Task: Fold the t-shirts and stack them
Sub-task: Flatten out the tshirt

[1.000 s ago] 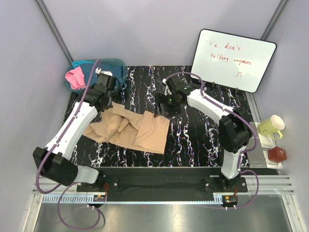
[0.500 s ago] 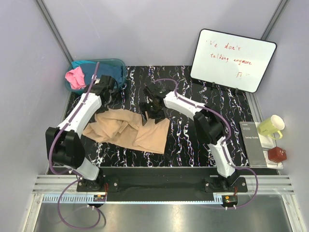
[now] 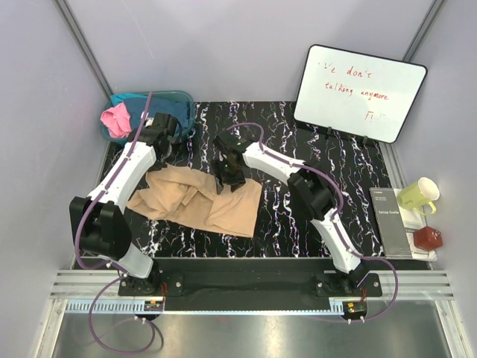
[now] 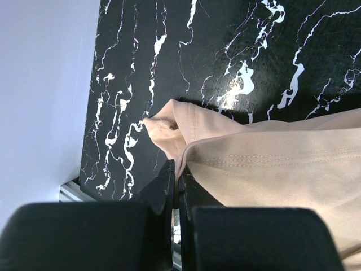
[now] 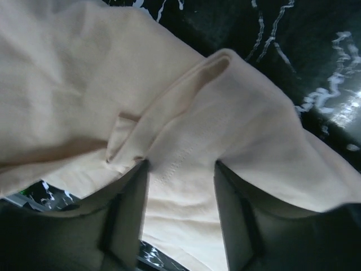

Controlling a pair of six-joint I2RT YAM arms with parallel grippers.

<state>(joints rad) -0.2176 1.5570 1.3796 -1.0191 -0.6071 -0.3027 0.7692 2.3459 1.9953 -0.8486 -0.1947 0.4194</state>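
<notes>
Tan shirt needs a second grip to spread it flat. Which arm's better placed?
Right arm, probably: its jaws stand open astride a fold of the tan t-shirt, ready to pinch. The left arm has its jaws shut on the shirt's edge.

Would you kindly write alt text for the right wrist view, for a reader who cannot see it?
The right gripper stands open astride a raised fold of the tan shirt. The crumpled shirt fills most of the view, with the black marbled table showing at top right.
</notes>
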